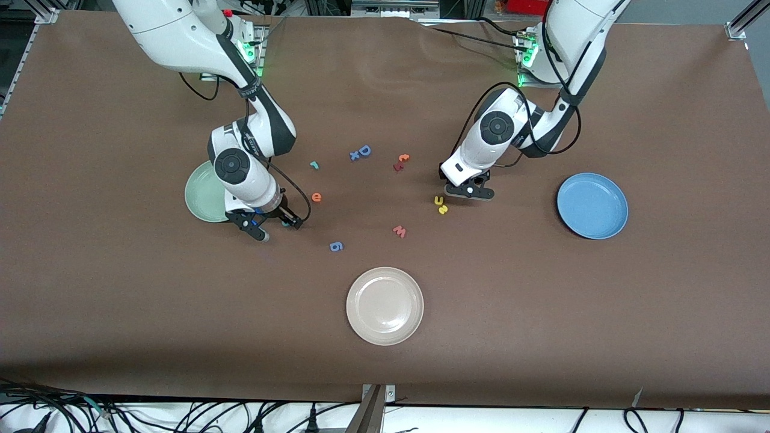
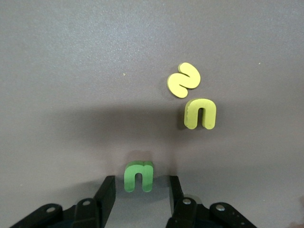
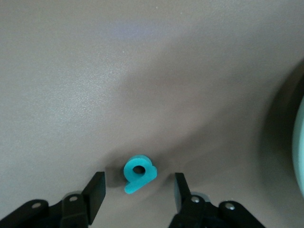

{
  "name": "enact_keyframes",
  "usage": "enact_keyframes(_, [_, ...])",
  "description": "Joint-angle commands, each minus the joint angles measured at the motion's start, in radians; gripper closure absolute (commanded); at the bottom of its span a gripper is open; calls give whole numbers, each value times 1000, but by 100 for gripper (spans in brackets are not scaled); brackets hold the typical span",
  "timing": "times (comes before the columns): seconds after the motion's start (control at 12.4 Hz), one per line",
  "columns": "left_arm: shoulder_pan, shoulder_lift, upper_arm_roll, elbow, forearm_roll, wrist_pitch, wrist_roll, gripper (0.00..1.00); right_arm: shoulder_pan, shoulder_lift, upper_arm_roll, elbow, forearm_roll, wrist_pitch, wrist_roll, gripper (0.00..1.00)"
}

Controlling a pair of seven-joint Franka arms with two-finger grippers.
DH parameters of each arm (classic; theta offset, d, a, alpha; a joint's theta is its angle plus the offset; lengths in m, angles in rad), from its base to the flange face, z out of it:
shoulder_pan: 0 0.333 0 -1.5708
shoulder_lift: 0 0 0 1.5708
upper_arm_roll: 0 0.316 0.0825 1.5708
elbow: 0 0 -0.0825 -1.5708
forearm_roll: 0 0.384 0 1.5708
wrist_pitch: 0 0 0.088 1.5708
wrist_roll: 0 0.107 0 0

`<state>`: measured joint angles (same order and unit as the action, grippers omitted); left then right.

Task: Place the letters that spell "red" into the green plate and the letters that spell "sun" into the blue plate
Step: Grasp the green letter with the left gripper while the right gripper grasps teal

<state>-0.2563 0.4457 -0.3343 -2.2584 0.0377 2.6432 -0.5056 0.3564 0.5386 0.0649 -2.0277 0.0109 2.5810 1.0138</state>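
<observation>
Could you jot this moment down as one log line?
left gripper: fingers open around green n | right gripper: fingers open around teal 9

both arms: glossy white shells, dark grey joint bands, round black joint caps, black cables looped alongside. black fingers (image 2: 108, 195) below each wrist, screws above them.

letters (image 1: 317, 197) scattered between plates (image 1: 592, 205)

A robotics lab is showing here: two white Franka arms (image 1: 252, 162) are standing bolted along the twelve-o'clock edge of a brown cloth-covered table (image 1: 120, 300), with black cables (image 1: 180, 415) trailing at six o'clock under aluminium framing (image 1: 743, 24).
</observation>
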Motion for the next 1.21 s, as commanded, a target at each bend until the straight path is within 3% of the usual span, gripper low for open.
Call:
enact_keyframes(0.0, [-23, 2, 24, 10, 16, 8, 12, 70, 3, 1, 1, -6, 12, 18, -4, 34])
enact_keyframes(0.32, [-21, -5, 32, 10, 21, 6, 13, 96, 3, 8, 1, -6, 6, 19, -11, 39])
enact_keyframes(0.64, [-6, -73, 76, 10, 19, -26, 128, 99, 3, 6, 1, -6, 0, 16, -33, 65])
enact_keyframes(0.97, [121, -232, 89, 8, 10, -185, 282, 99, 3, 4, 0, -6, 0, 10, -69, 79])
enact_keyframes(1.13, [178, -266, 89, 2, 10, -230, 338, 99, 3, 1, 0, -5, 0, 8, -73, 83])
